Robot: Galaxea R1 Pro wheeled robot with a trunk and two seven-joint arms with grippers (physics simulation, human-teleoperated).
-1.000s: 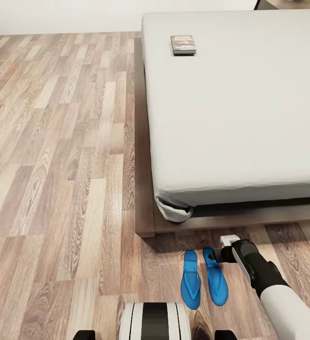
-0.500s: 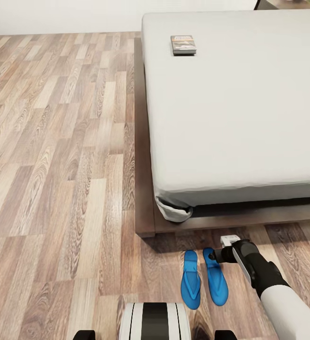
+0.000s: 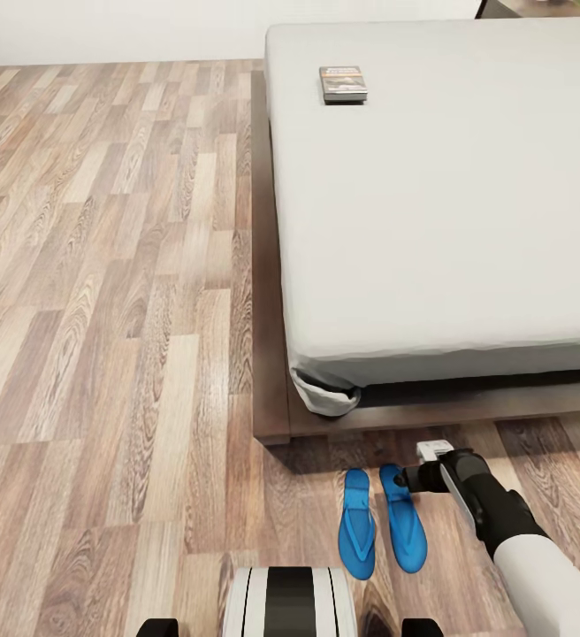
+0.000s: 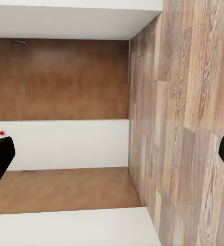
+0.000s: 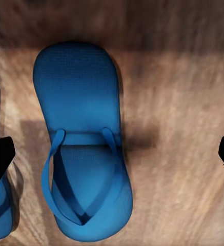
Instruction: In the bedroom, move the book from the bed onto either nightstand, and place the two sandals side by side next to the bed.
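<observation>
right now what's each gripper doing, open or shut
left gripper: open, holding nothing.
right gripper: open above a blue sandal, holding nothing.

A bedroom in a home: a big low bed [image 3: 449,203] with pale mattress on a dark wooden frame, wood-plank floor [image 3: 104,310] all round, white wall [image 3: 113,31] at the far side, brown wood panels [image 4: 58,79].

Two bright blue sandals [image 3: 382,522] lie side by side on the floor, lower centre, just below the bed's [image 3: 440,195] corner; a small book [image 3: 343,83], title unreadable, lies on the mattress, upper centre.
</observation>
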